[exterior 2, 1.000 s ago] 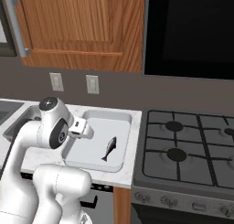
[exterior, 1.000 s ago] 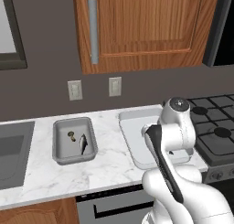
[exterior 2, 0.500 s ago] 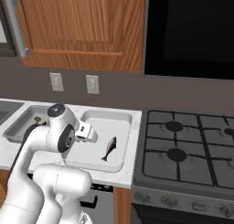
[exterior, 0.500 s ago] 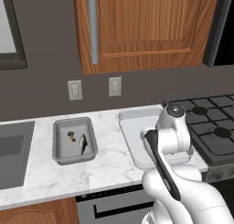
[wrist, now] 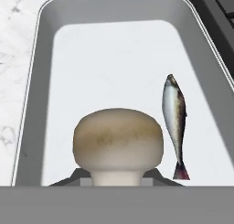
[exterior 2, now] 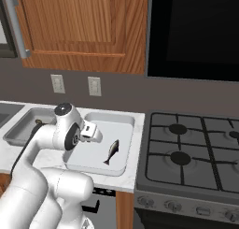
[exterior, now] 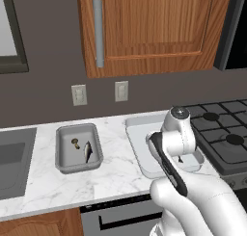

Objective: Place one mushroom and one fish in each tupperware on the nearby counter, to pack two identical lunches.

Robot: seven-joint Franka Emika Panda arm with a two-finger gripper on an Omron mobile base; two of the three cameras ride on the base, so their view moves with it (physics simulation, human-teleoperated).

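Observation:
A tan mushroom (wrist: pixel 118 143) sits between the fingertips of my gripper (wrist: pixel 117 179), which is shut on its stem above the larger, paler tupperware (wrist: pixel 34 77). A silver fish (wrist: pixel 175 122) lies on that tub's floor, just right of the mushroom. From the right base view the same fish (exterior 2: pixel 112 152) lies in the pale tub (exterior 2: pixel 126 125), with my hand over the tub's left half. The small darker tupperware (exterior: pixel 64 163) stands to the left on the marble counter (exterior: pixel 116 175) and holds a mushroom (exterior: pixel 75 143) and a fish (exterior: pixel 88 151).
A black gas stovetop (exterior 2: pixel 191 148) borders the pale tub on the right. A steel sink (exterior: pixel 12 163) lies at the far left of the counter. Wooden cabinets (exterior: pixel 149 28) hang above, and two outlets (exterior: pixel 121 91) are on the wall.
The arm has swung to the right, carrying the hand and its mushroom further over the larger tub. The fish and both tubs have stayed where they were.

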